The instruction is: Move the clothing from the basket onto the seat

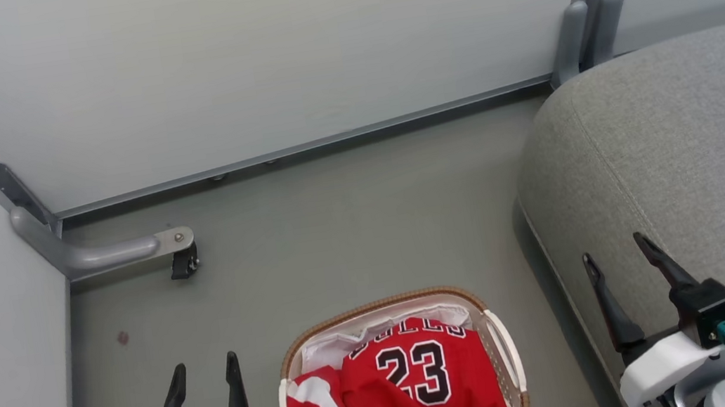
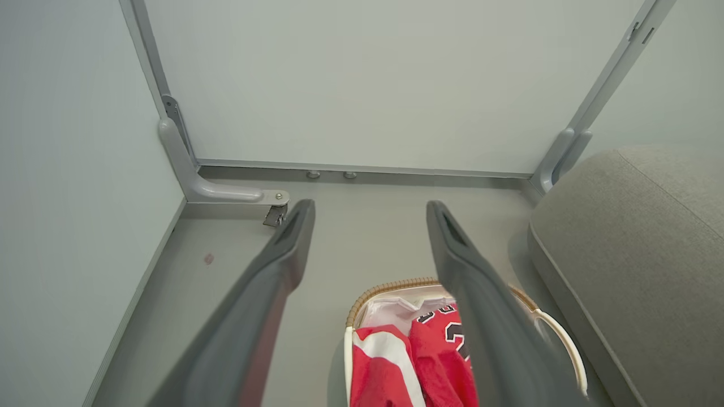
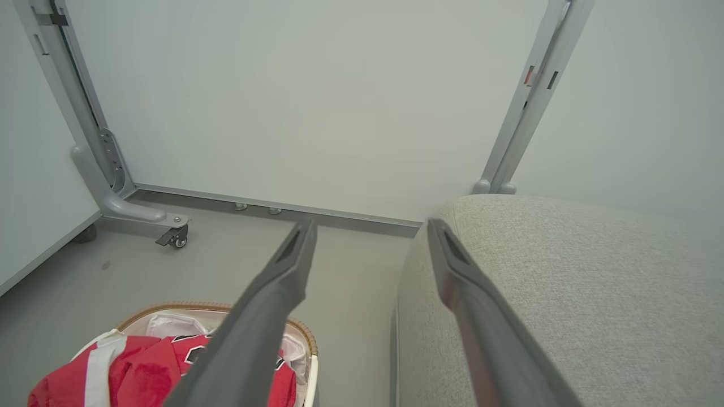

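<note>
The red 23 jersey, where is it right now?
In the head view the jersey lies in the basket on the floor at bottom centre, between the left pincer and the grey seat to its right.

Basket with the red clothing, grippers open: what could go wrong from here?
The white lining lies against the clothing; fingers could pinch it too and lift the basket.
The two garments overlap, so one might drag out onto the floor.
Dropped near the rounded edge of the seat, clothing may slide off.

near end of basket [image 1: 377, 304] cut off below, jersey lettering [image 1: 416, 329] partly hidden by fold, seat [image 1: 679, 137] cropped at right
</note>
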You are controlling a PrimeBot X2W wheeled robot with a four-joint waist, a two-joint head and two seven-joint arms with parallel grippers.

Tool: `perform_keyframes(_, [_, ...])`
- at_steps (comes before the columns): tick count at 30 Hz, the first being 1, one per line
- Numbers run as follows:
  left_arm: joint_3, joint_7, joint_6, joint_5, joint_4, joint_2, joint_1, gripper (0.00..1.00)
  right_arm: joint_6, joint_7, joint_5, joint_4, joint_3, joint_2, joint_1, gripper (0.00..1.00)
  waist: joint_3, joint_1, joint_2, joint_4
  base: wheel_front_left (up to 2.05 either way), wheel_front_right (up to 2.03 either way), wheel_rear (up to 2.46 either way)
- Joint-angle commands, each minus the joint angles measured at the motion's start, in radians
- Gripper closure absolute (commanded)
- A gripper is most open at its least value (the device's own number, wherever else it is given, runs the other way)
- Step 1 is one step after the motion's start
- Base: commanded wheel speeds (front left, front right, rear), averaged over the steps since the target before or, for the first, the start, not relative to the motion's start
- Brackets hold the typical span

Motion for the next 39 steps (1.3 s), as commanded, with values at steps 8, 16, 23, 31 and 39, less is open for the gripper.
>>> perform_keyframes(8, [-0.034,-0.001,-0.007,0.023,0.132,0.006,-0.123,0.00,0.000,-0.005,0.013,-0.032,0.005,-0.005,-0.094,0.00,0.198,0.0000,0.0000,-0.054,0.00,0.00,0.00])
perform_keyframes(16, [-0.101,-0.001,-0.014,0.045,0.315,0.006,-0.269,0.00,0.000,-0.005,0.023,-0.048,0.012,-0.005,-0.180,0.00,0.372,0.0000,0.0000,-0.085,0.00,0.00,0.00])
perform_keyframes(23, [-0.113,-0.001,-0.006,0.060,0.452,0.006,-0.362,0.00,0.000,-0.005,0.041,-0.057,0.030,-0.005,-0.242,0.00,0.487,0.0000,0.0000,-0.118,0.00,0.00,0.00])
perform_keyframes(31, [-0.116,-0.001,-0.004,0.081,0.571,0.016,-0.434,0.00,0.000,-0.005,0.062,-0.063,0.051,-0.004,-0.290,0.00,0.583,0.0000,0.0000,-0.145,0.00,0.00,0.00])
perform_keyframes(39, [-0.111,-0.001,0.009,0.089,0.647,0.025,-0.494,0.00,0.000,-0.005,0.080,-0.061,0.065,-0.005,-0.312,0.00,0.643,0.0000,0.0000,-0.168,0.00,0.00,0.00])
